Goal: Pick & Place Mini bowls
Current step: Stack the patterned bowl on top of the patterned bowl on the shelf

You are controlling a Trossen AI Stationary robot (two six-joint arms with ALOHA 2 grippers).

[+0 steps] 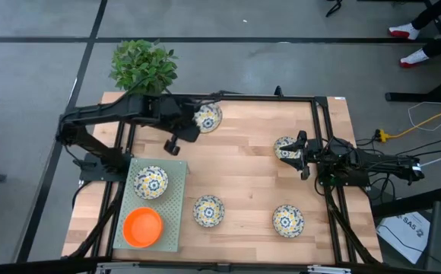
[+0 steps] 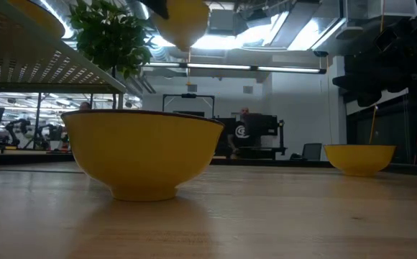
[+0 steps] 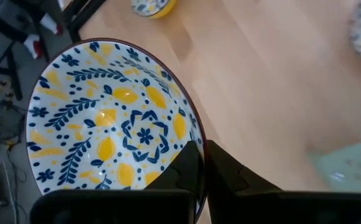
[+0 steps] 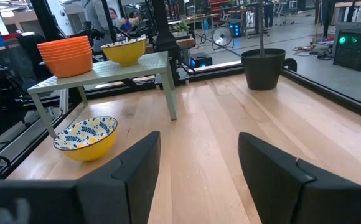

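Note:
A white mini bowl with a blue-and-yellow floral pattern (image 3: 106, 130) hangs above the table's far middle (image 1: 207, 118), with my left gripper (image 3: 204, 155) shut on its rim; in the low view it shows high up (image 2: 183, 21). Three more patterned bowls rest on their bases on the wood (image 1: 208, 211) (image 1: 287, 221) (image 1: 284, 146). On a pale green stand (image 1: 171, 199) sit another patterned bowl (image 1: 150, 181) and a stack of orange bowls (image 1: 143, 227). My right gripper (image 4: 199, 168) waits open at the right edge (image 1: 304, 156). My left gripper pinches the bowl's rim (image 3: 196, 134) between its two fingers, one finger inside the bowl (image 3: 187, 171) and one outside its wall (image 3: 230, 180). The fingers slant down from the table's left side. The bowl is lifted clear of the table, mouth up and slightly tilted.
A green plant (image 1: 144, 65) in a black pot (image 4: 264, 68) stands at the far left corner, close behind my left arm. A black frame (image 1: 323, 122) runs round the table. Bare wood lies in the middle (image 1: 243, 175). People show in the room beyond.

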